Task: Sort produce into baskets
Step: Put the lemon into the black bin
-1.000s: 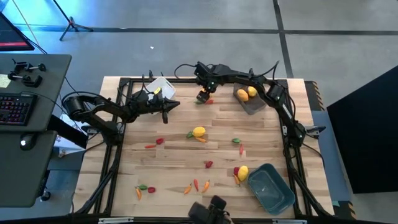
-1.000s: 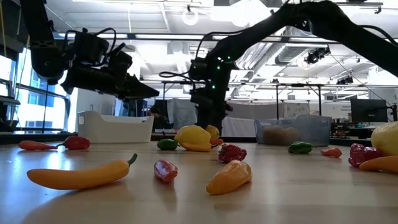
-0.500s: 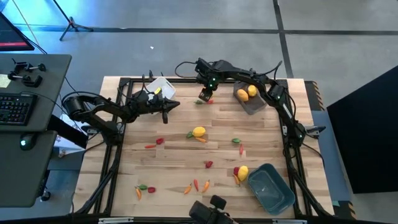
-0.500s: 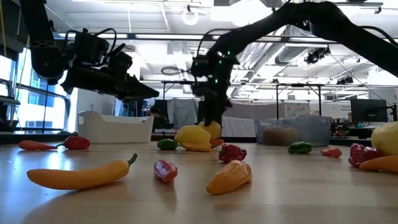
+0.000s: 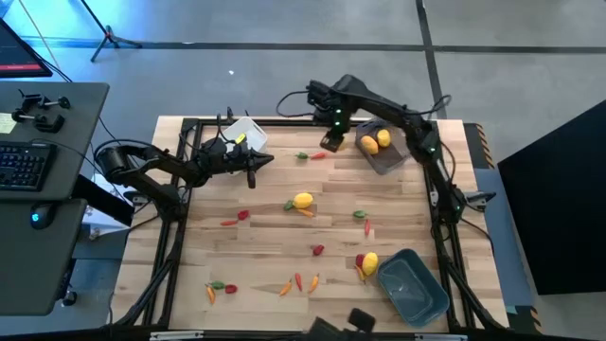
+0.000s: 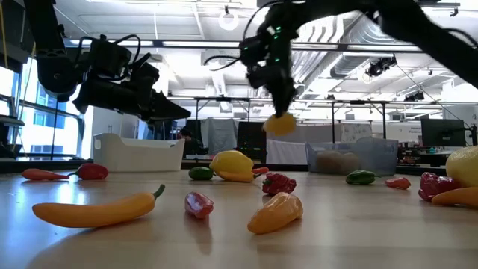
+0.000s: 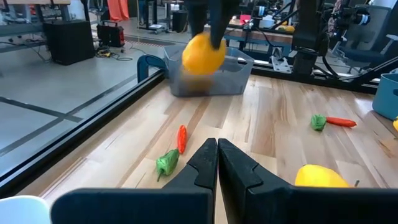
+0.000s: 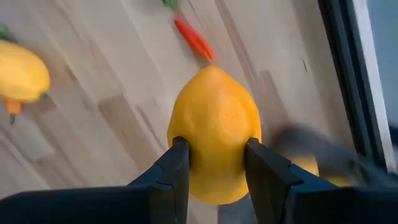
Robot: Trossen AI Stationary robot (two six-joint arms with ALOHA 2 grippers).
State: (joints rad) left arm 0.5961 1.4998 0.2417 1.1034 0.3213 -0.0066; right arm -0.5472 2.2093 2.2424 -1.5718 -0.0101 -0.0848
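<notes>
My right gripper (image 5: 330, 143) hangs over the table's far edge, just left of the translucent grey basket (image 5: 388, 161), and is shut on an orange-yellow fruit (image 8: 214, 134). The low view shows that fruit (image 6: 281, 124) in the air. Two more yellow-orange fruits lie in the grey basket. My left gripper (image 5: 253, 176) hovers shut with nothing in it beside the white basket (image 5: 244, 133). The blue-teal basket (image 5: 414, 287) stands at the near right. A yellow fruit (image 5: 303, 200) and small red, green and orange pieces lie scattered on the wood. My right gripper pinches the orange-yellow fruit between its two fingers (image 8: 177, 165), one on each side of its middle (image 8: 194, 149). The fingers come from above and point down. The fruit is lifted clear of the table and sticks out below the fingertips.
A small green and red piece (image 5: 308, 154) lies on the table left of the held fruit. Another yellow fruit with red pieces (image 5: 367, 262) sits by the blue-teal basket. Several small peppers (image 5: 298, 282) lie near the front edge. A black frame rail runs around the table.
My right gripper has risen from the table by the far edge with the orange-yellow fruit between its fingers, and has shifted toward the grey basket. The fruit, which rested on the wood, now hangs clear of it.
</notes>
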